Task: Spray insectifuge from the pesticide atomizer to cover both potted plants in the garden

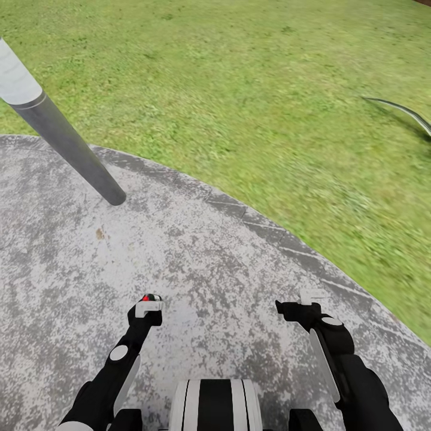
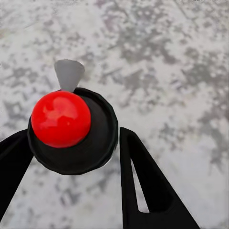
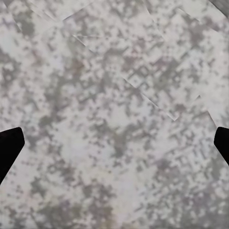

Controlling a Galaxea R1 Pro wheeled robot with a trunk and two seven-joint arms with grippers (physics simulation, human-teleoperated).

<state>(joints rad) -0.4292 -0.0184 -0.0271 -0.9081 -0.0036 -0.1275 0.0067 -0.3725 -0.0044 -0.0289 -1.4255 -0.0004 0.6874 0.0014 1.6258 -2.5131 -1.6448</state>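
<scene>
Left end effector (image 1: 148, 306): we log it at 7 o'clock in the head view, low over the patio (image 1: 197, 269). Through its wrist camera we see its two black fingers (image 2: 143, 181) clamped either side of a black round body topped with a red ball (image 2: 61, 118), a grey nozzle-like tip beyond it. We cannot say for certain that this is the pesticide atomizer.

Right end effector (image 1: 302, 301): we log it at 5 o'clock, fingers spread wide at the edges of its wrist view (image 3: 8, 148), nothing between them, speckled grey paving beneath.

Patio: round, mottled grey, with an edging band.

Grey post (image 1: 66, 146): at 10 o'clock, base on the patio.

Lawn (image 1: 251, 84): green, from 11 to 3 o'clock beyond the patio.

Thin dark blade (image 1: 402, 111): at 2 o'clock over the lawn, identity unclear.
</scene>
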